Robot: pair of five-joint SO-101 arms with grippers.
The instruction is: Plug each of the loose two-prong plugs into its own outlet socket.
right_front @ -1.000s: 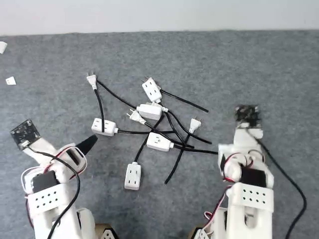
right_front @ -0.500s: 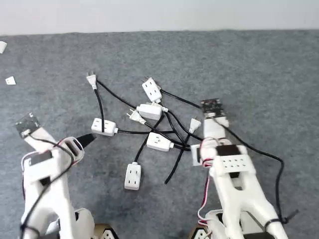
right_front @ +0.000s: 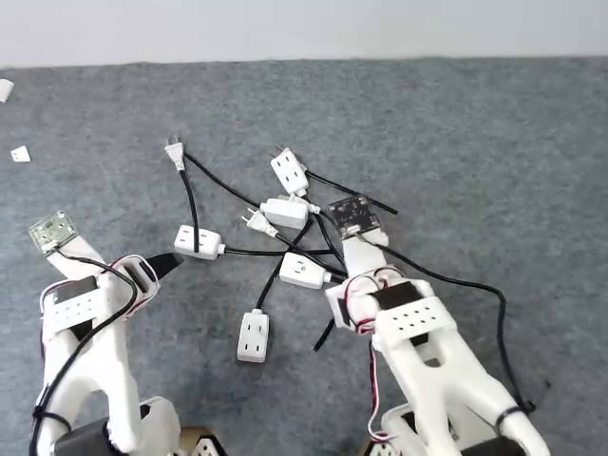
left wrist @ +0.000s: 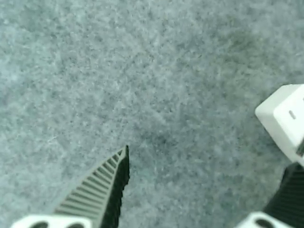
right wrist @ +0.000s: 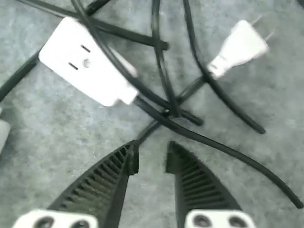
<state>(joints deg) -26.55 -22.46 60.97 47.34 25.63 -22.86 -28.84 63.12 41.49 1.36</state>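
Several white outlet sockets and two-prong plugs on black cords lie tangled mid-table. My left gripper (right_front: 167, 266) (left wrist: 206, 161) hangs open just left of one socket (right_front: 198, 243) (left wrist: 285, 118), not touching it. My right arm (right_front: 394, 313) leans over the tangle's right side. Its gripper (right wrist: 153, 151) is open only a narrow gap above crossed cords (right wrist: 175, 111), holding nothing. Ahead of it lie a socket (right wrist: 85, 71) (right_front: 302, 272) and a loose plug (right wrist: 240, 45). More plugs lie at the far left (right_front: 174, 152) and centre (right_front: 254, 220).
Other sockets lie at the near centre (right_front: 253, 337), the middle (right_front: 284, 211) and the far side (right_front: 289, 171). Small white scraps (right_front: 20, 154) sit at the far left. The grey carpet (right_front: 513, 142) spreads wide on the right and at the back.
My right arm has swung left from the right side to over the cable tangle, covering the plug there. My left arm has shifted slightly, its gripper staying by the left socket.
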